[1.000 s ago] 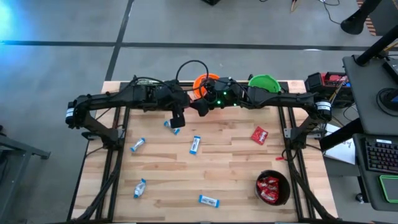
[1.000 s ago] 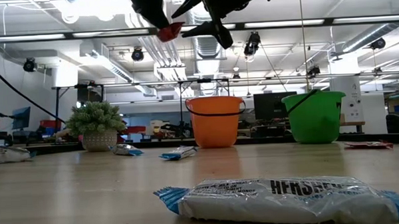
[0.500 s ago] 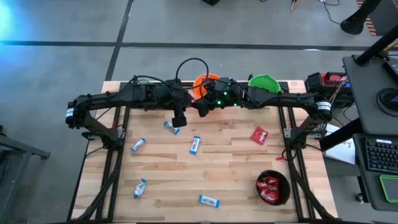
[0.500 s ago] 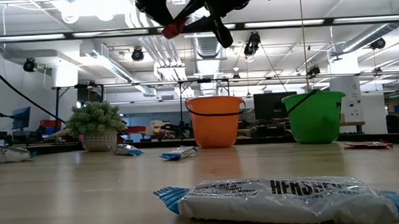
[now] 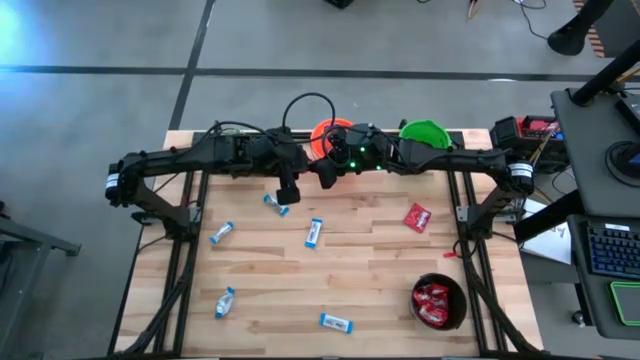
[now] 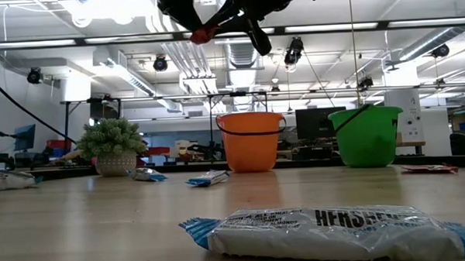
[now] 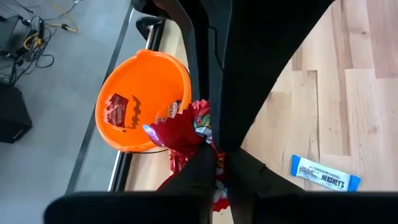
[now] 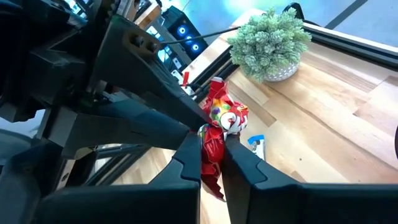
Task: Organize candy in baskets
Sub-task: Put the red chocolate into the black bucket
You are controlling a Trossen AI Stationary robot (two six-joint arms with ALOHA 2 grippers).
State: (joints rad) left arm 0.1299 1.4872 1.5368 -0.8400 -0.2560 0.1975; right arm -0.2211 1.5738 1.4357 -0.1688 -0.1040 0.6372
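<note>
At top centre of high view, left hand (image 5: 287, 192) and right hand (image 5: 326, 176) both clenched on one red candy packet (image 7: 186, 134), aloft beside orange basket (image 5: 327, 138). Advice: loosen left before pulling, avoid tearing.

Orange round plastic basket (image 5: 324, 136) beside a bright green round plastic basket (image 5: 424, 132); black round basket (image 5: 439, 302) heaped with red. Crinkly red candy packet (image 8: 217, 127), flecked white and yellow (multicoloured print on the wrapper), between dark fingers (image 8: 188, 163). Blue-and-white wrapped bars (image 5: 314, 232) over pale striped wood tabletop (image 5: 370, 270). Frosty green bushy potted plant (image 6: 110, 138) in a white woven pot. Another red packet (image 5: 417, 216) on the wood.
</note>
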